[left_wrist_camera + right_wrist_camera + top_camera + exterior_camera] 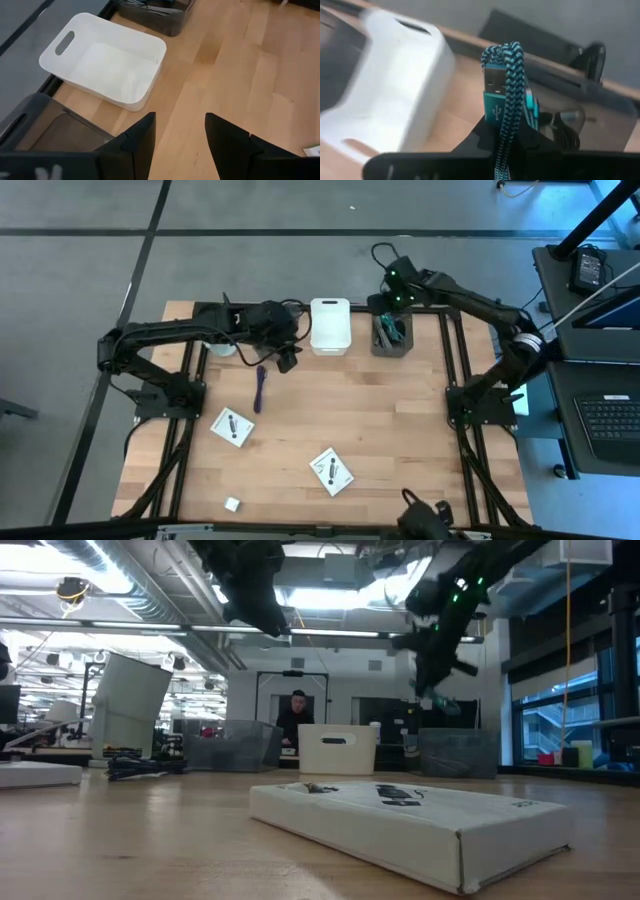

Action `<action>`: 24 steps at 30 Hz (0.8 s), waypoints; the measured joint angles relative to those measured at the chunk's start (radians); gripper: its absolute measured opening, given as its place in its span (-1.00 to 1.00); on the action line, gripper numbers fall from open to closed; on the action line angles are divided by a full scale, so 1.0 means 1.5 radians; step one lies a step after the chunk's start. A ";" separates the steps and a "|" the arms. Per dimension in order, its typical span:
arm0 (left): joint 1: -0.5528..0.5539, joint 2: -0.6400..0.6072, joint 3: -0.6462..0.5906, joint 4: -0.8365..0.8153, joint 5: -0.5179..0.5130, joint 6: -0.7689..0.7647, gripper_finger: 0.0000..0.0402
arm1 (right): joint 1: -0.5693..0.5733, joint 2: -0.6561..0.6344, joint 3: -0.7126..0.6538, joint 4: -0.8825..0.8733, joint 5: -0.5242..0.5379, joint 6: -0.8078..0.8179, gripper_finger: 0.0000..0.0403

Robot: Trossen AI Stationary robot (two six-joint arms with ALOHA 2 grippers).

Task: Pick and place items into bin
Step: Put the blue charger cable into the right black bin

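Note:
My right gripper (pixel 388 304) hangs above the dark grey bin (pixel 391 337) at the table's far right, shut on a bundled teal braided cable (pixel 509 75). More teal and grey ties lie in that bin. My left gripper (pixel 287 362) is open and empty in the air beside the white bin (pixel 330 326), over bare wood (pixel 180 120). On the table lie a purple bundled cable, two white square packets (pixel 232 427) (pixel 331 470) and a tiny white cube (pixel 232 503). My right gripper pinches the teal cable bundle between its two fingers, several strands together, just below the USB plug (pixel 495 97). The plug end stands up past the fingertips. In the low view a teal bit (pixel 446 704) hangs below the gripper, clear of the bin.
The white bin (pixel 105 60) shows nothing inside. A white cup-like cylinder (pixel 221 348) stands under the left arm near the far left corner. A dark translucent box (pixel 50 132) sits beside the white bin. Black frame rails run along the table's sides.

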 joint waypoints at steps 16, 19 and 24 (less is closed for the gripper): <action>-0.030 0.000 0.000 -0.052 -0.004 -0.037 -0.26 | -0.008 0.169 0.000 -0.047 -0.010 -0.017 -0.77; -0.038 0.000 0.000 -0.052 -0.027 -0.041 -0.27 | -0.008 0.174 0.000 -0.045 -0.010 -0.016 -0.68; -0.046 0.000 0.000 -0.052 -0.072 -0.041 -0.27 | -0.013 0.172 0.000 -0.038 -0.010 -0.015 -0.53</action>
